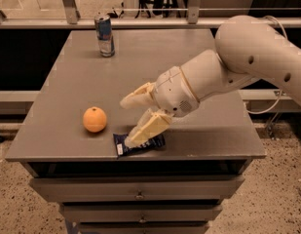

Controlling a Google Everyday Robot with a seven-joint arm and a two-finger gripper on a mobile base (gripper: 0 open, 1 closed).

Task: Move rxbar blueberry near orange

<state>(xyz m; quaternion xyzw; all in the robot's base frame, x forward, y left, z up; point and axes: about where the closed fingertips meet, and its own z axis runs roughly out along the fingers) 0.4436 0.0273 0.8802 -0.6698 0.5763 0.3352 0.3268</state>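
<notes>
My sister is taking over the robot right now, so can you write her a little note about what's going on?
End effector: open, low over the front of the table, holding nothing. Its lower finger is right over the bar.
Rxbar blueberry: lying flat by the table's front edge.
Orange: on the table beside the bar, with a small gap between them.
Drink can: far back corner, not part of the job.
Done: the bar lies near the orange.
Left: probably just lift the arm away without dragging the bar.
</notes>
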